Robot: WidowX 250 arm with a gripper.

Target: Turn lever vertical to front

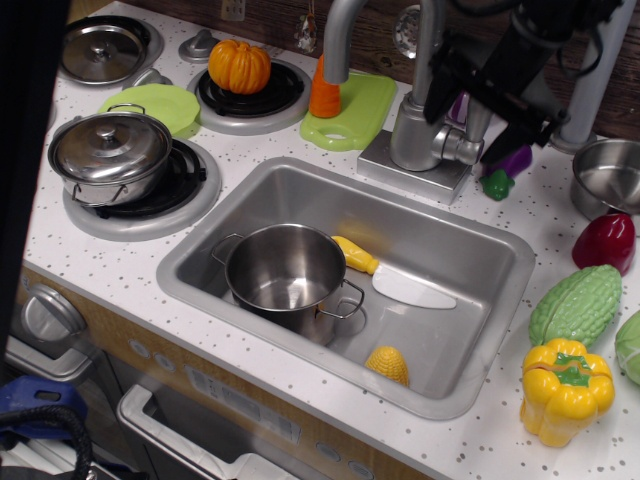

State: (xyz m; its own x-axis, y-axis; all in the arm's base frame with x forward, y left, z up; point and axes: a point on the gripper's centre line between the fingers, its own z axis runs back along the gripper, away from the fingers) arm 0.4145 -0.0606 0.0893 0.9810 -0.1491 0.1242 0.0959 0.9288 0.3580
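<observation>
- A toy kitchen counter (130,265), white with dark speckles, is being shown from above, with a dark wooden wall running along the top of the frame.
- At the left, a lidded steel pot (112,150) is sitting on a burner, with a green plate (165,103) just behind it and an orange pumpkin (239,66) on the next burner.
- In the middle, the sink (470,250) is holding an open steel pot (285,270), a yellow-handled knife (395,279) and a piece of corn (388,364).
- Behind the sink, upper centre, the grey tap body (413,135) is standing on its base, with the spout pipe (338,35) arching up out of the frame.
- The lever (476,125) is being seen upper right of centre as a short silver paddle, rising roughly upright from a stubby joint on the tap's right side.
- It is being judged rigid, smooth and probably slippery, pivoting only about its joint; it is best being taken across its flat faces near the free tip, where leverage is greatest.
- The gripper (488,92) is hanging at the upper right, its dark fingers (525,128) appearing spread, one either side of the lever's upper end; contact cannot be told.
- A purple eggplant (506,168) is lying just beside the tap base, partly hidden by the gripper.
- At the far right, a steel bowl (607,175), a red vegetable (605,240), a green gourd (577,305) and a yellow pepper (565,388) are resting on the counter.
</observation>
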